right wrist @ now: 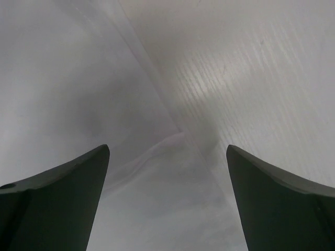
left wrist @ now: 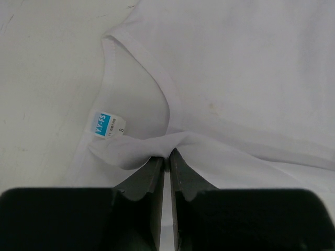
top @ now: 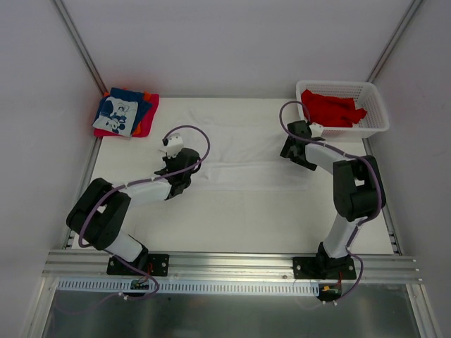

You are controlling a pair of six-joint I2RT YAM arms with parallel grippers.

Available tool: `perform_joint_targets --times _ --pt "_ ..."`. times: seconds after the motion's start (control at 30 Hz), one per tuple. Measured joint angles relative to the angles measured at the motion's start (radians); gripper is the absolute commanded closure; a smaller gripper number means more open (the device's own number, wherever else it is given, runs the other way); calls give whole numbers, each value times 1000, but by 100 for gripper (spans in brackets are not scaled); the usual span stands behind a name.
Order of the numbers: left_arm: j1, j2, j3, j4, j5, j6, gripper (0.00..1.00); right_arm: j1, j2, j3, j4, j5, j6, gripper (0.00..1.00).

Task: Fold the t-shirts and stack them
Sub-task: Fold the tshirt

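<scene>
A fold of collar is pinched by the left hand [left wrist: 167,154], fingers pressed together, just beside a blue neck label [left wrist: 100,125] with the size "S". The right hand [right wrist: 167,149] is held spread over the white t-shirt [top: 239,148], laid flat on the tabletop [top: 246,218]. Both arms are bent, wrists lowered.

A robotics lab test cell: a white tabletop [top: 246,211] boxed in by plain white panels [top: 232,42] on metal corner posts [top: 77,46], an aluminium rail [top: 232,264] along the near edge with two robot arms bolted to it, the left arm [top: 106,211] and the right arm [top: 356,190], purple cables [top: 190,130] looped along them and a slotted cable duct [top: 211,287] in front
</scene>
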Motion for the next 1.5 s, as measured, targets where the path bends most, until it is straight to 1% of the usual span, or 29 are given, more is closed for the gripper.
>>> perform_joint_targets --times 0.03,0.07,0.13,0.17,0.2,0.5,0.57,0.63,0.7,0.87,0.97,1.1,1.2,1.3,1.5 --pt "0 7 2 4 0 3 75 -2 4 3 0 4 -8 0" --pt "1 13 3 8 0 2 61 -3 7 6 0 8 -13 1" --pt "5 31 11 21 0 19 29 -5 12 12 0 12 -15 1" --pt "6 40 15 25 -1 27 7 -5 14 14 0 12 -15 0" --pt "6 48 20 29 -1 29 1 -6 16 17 0 13 -15 1" --pt "6 58 48 56 -15 60 1 -7 20 24 0 24 -16 1" --pt "6 33 48 47 -16 66 1 -7 17 24 -6 37 -16 1" --pt "6 -23 48 19 -16 65 1 -3 6 23 -18 44 -16 1" --pt "5 -79 49 -9 -12 48 1 1 -35 14 -35 53 -18 0" --pt "-23 -276 27 -109 0 -30 1 39 -255 -20 -91 82 -19 0" --pt "-36 -396 -61 -130 34 -93 1 66 -410 -47 -116 103 -19 0" --pt "-35 -482 -199 -166 74 -173 3 92 -595 -124 -163 120 -15 0" --pt "-35 -514 -268 -209 88 -216 4 100 -702 -175 -227 134 -11 0" --pt "-35 -502 -288 -225 96 -245 4 105 -798 -206 -294 146 -3 0" --pt "-35 -430 -288 -125 103 -248 5 118 -956 -216 -396 166 8 1"
